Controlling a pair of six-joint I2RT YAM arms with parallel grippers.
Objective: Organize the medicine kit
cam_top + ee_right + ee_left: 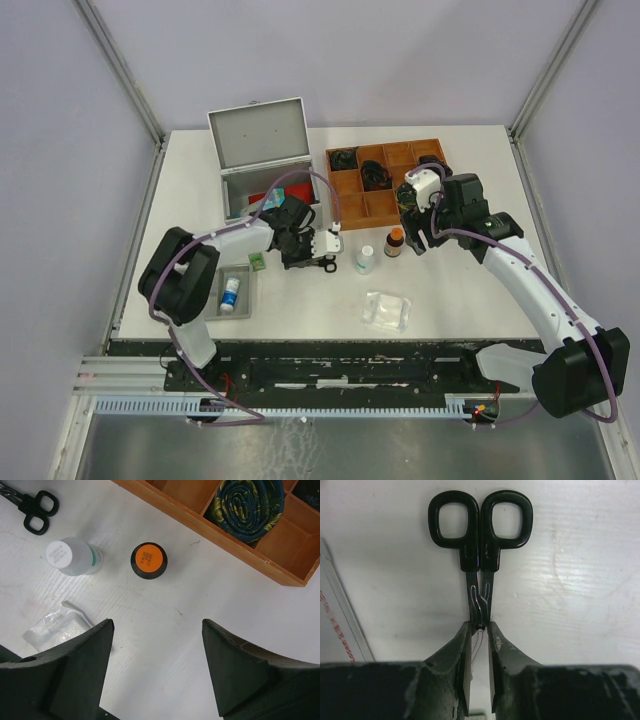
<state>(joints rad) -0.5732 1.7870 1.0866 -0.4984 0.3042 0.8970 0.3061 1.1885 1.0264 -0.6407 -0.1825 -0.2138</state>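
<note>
Now L jaws pinch scissors [470, 557] blades just nr medicine kit [260, 135]; R jaws wide apart.

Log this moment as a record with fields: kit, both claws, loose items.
medicine kit: lid open, far left of the table
left claw: shut on scissors lying flat
right claw: open, holding nothing
near right claw: orange-capped bottle, white-capped bottle, clear packet
wooden tray: right of the kit, some compartments filled
</note>
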